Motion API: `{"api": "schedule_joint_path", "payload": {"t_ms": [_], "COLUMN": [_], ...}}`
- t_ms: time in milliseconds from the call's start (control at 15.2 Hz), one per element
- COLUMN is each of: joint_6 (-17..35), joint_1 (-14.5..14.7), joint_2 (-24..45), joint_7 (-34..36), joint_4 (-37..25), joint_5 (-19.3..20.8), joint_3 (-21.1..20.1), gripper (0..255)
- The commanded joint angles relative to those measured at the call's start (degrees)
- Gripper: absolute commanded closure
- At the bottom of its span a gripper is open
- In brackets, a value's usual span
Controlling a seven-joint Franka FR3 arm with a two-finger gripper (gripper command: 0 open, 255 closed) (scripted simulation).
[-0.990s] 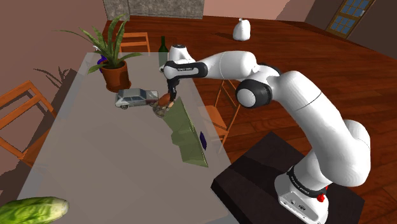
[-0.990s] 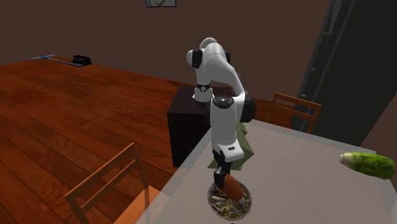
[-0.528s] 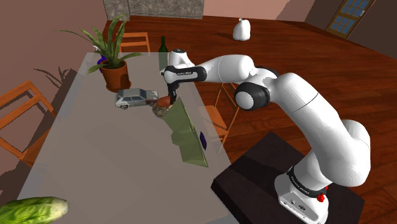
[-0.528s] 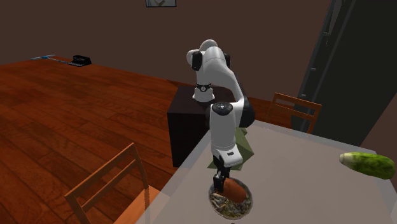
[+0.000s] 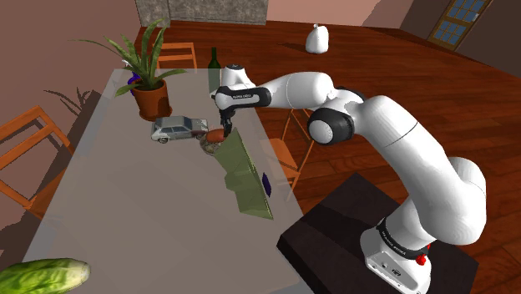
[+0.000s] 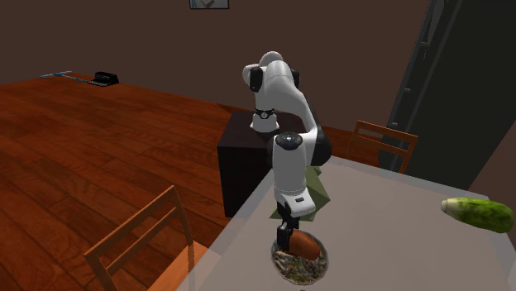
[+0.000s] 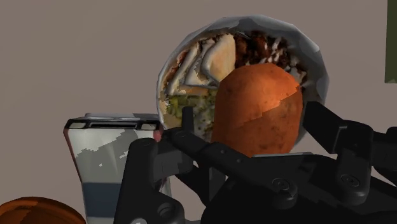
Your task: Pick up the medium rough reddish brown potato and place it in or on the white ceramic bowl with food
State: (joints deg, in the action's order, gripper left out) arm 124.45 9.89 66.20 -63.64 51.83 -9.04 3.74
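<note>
Resting on food in the bowl [image 7: 318,57], the potato [image 7: 257,108] sits between spread fingers [image 7: 186,121] of the hand [image 7: 248,121] — released; in the shoulder view, a car [image 5: 177,128] stands at the bowl's 10 o'clock.

Shoulder camera behind the black two-finger claw [image 5: 221,134], second camera facing it, wrist camera close above — all share the round white food bowl [image 7: 318,60].

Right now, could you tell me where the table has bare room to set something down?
The table stretch between the toy car and the green vegetable is bare. It's crowded around the potted plant, bowl and tool.
</note>
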Motion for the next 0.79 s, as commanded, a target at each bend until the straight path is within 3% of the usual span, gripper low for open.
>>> {"api": "schedule_joint_path", "payload": {"t_ms": [0, 330, 726], "joint_6": [0.00, -1.66, -1.66], "joint_1": [0.00, 0.03, 0.03], "joint_2": [0.00, -6.96, -6.96], "joint_7": [0.00, -0.24, -0.24], "joint_4": [0.00, 5.33, 5.33], "joint_5": [0.00, 0.08, 0.08], "joint_3": [0.00, 0.27, 0.27], "gripper": [0, 0, 0]}}
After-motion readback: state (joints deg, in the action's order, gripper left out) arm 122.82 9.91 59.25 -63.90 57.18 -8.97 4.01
